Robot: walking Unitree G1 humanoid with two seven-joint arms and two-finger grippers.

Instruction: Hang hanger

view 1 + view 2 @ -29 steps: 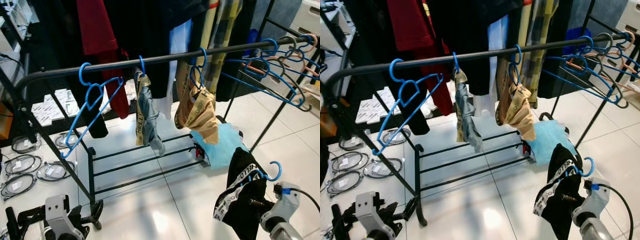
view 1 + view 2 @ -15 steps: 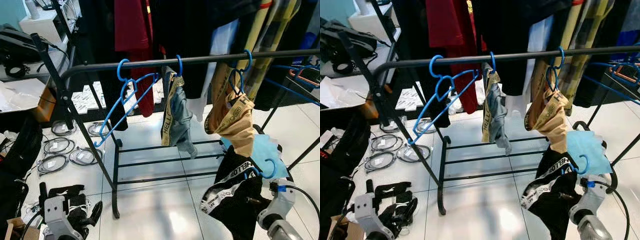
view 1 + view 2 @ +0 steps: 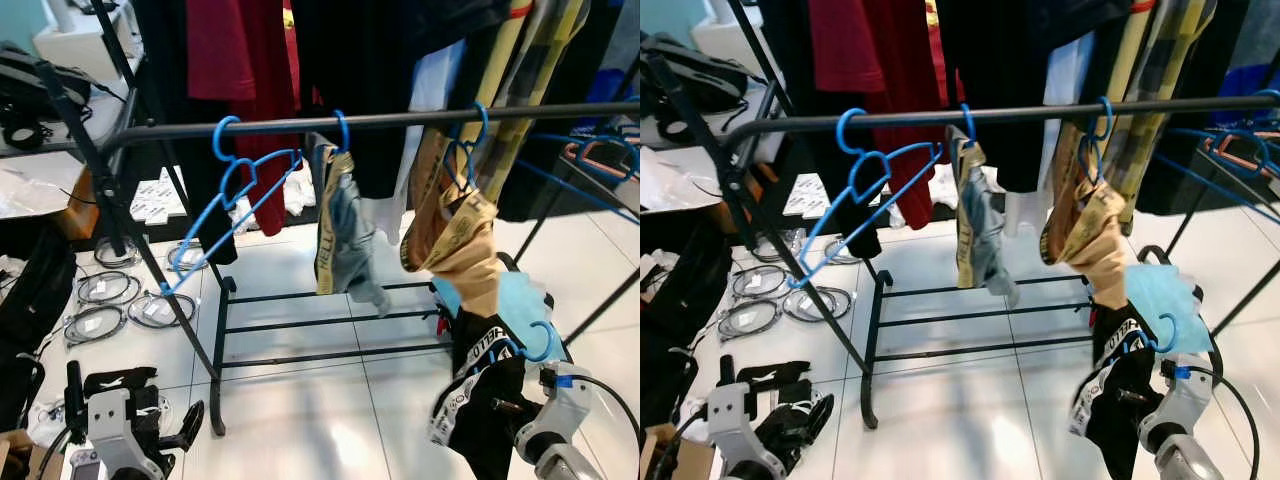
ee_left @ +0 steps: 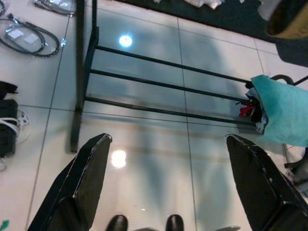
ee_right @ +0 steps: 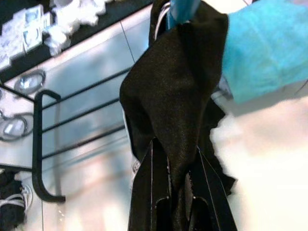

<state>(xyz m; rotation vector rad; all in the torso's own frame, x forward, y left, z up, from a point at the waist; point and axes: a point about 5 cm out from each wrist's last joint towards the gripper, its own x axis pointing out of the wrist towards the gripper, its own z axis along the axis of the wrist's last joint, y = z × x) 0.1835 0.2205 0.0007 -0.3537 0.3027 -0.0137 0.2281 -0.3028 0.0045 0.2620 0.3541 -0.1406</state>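
Room: white tiled floor (image 3: 300,400) with a black clothes rack across the middle, dark garments hanging behind it, coiled cables (image 3: 110,305) lying on the tiles to the robot's left.
Rail: black horizontal rail (image 3: 400,121) carrying an empty blue hanger (image 3: 235,200), a hanger with grey underwear (image 3: 340,235), and one with tan underwear (image 3: 455,235).
Hanger to hang: blue hanger (image 3: 535,345) draped with black underwear (image 3: 480,400), low at the robot's right, well below the rail, hook pointing up.
Right end effector: right end effector (image 5: 178,192) clenched on the black cloth and the hanger beneath it, fingers pinching from the robot's side.
Left end effector: left end effector (image 4: 168,178) released, fingers spread wide, idle and low over the floor.
Handling: likely light; the plastic frame looks stiff, the draped cloth soft and apt to slip or swing, so a grip on the frame through the fabric seems wisest.
Next: lift until the hook clears the rail, probably in the gap between hung garments.
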